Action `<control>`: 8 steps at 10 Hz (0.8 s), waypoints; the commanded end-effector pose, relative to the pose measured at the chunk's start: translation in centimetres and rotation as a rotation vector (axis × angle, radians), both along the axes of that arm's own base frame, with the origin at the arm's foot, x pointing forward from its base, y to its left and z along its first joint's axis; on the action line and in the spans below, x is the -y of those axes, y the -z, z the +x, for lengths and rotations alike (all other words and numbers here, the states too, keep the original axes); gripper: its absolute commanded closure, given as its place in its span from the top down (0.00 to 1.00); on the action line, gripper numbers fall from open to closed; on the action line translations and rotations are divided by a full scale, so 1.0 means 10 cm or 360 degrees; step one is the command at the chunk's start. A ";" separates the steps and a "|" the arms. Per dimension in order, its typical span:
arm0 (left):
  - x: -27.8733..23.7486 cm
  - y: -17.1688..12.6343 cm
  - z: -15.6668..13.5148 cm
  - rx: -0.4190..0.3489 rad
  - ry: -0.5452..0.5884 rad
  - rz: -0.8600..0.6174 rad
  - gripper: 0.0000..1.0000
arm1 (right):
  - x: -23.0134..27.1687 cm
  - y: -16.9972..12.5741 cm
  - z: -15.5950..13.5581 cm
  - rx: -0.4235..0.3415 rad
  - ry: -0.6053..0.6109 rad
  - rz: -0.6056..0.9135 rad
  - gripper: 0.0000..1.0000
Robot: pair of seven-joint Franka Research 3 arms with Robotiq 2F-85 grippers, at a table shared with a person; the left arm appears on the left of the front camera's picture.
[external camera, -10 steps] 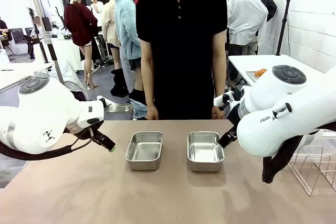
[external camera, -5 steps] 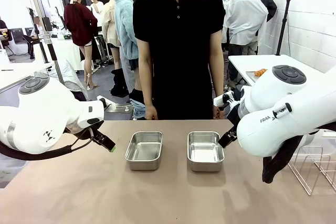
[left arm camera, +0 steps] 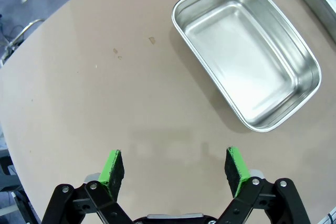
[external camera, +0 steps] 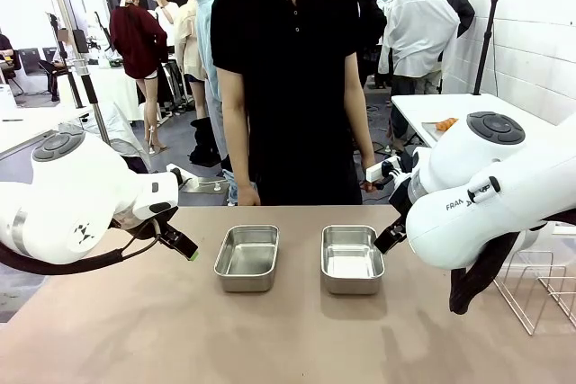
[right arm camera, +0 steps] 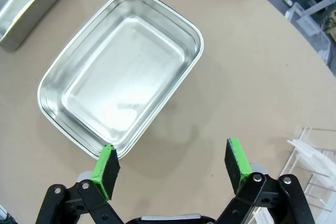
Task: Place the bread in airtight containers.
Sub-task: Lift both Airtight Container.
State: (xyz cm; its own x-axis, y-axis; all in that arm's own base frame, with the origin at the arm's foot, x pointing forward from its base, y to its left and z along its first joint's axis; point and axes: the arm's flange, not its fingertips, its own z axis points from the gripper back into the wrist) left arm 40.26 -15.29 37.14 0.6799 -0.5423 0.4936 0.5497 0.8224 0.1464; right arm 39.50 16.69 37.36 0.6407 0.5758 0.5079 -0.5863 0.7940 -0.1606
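Since both tubs are bare inside, this is def the very start imo, nothing loaded yet. Nearest me, the black left gripper (left arm camera: 176, 163) w/ green pads hangs over the tan tabletop (external camera: 288, 339). Its fingers are spread wide w/ nothing between them, near the left rectangular stainless-steel tub (external camera: 245, 282). Same deal for the black right gripper (right arm camera: 173, 163): fingers wide apart, empty, at the outer rim of the right rectangular stainless-steel tub (external camera: 353, 287).

The tubs sit side by side mid-table, close but not touching, no lids on. Behind them stands a person in a black short-sleeved shirt (external camera: 288, 87), hands down at the far edge. Way back on a white side table (external camera: 468, 105) there's a small orange-brown thing (external camera: 445, 123), too small to tell if it's the bread.

Next move prob needs a croissant brought within reach or handed over, then a soft pinch so it doesn't squash.

Vs a sec ago: the person shuffled toward the robot's left, arms & tubs haven't budged.
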 end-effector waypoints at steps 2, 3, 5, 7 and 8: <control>-0.02 0.00 0.01 -0.0001 -0.0006 -0.0005 1.00 | 0.00 0.00 0.00 0.0000 0.0000 0.0001 1.00; -0.02 0.00 0.01 -0.0001 -0.0006 -0.0005 1.00 | 0.00 0.00 0.00 0.0000 0.0000 0.0001 1.00; 0.00 0.00 0.00 0.0000 0.0000 0.0000 1.00 | 0.00 0.00 0.00 0.0000 0.0000 0.0000 1.00; -0.02 -0.46 -0.12 0.0102 -0.0060 -0.0142 1.00 | 0.09 -0.34 -0.15 0.0066 0.0063 0.0002 1.00; -0.06 -0.81 -0.20 0.0214 -0.0103 -0.0199 1.00 | 0.23 -0.64 -0.26 0.0112 0.0111 0.0055 1.00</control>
